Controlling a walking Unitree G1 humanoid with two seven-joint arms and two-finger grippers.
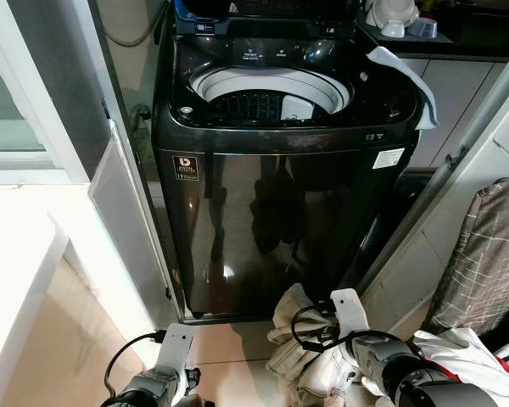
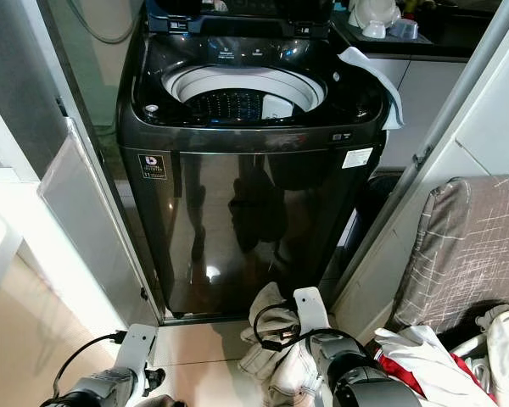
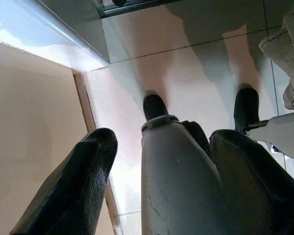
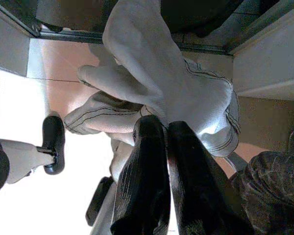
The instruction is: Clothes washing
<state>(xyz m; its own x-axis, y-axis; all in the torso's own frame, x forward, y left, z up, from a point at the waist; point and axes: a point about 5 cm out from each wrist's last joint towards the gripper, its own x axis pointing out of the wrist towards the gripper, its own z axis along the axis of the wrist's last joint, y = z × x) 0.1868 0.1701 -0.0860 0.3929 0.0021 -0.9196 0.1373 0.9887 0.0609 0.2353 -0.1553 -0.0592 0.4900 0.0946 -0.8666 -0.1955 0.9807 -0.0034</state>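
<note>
A black top-loading washing machine stands straight ahead with its lid up and the drum showing. A white cloth hangs over its right top edge. Above the floor in front of the machine, a pale beige garment with dark stitching is gripped between the two black fingers of my right gripper, which is shut on it. The same garment bunches around my right wrist low in the eye views. My left gripper hangs open over the tile floor, with my own leg and feet below it.
A white panel leans against the frame left of the machine. A grey checked fabric stands at the right, with white and red clothes below it. A counter with white items is behind at the right.
</note>
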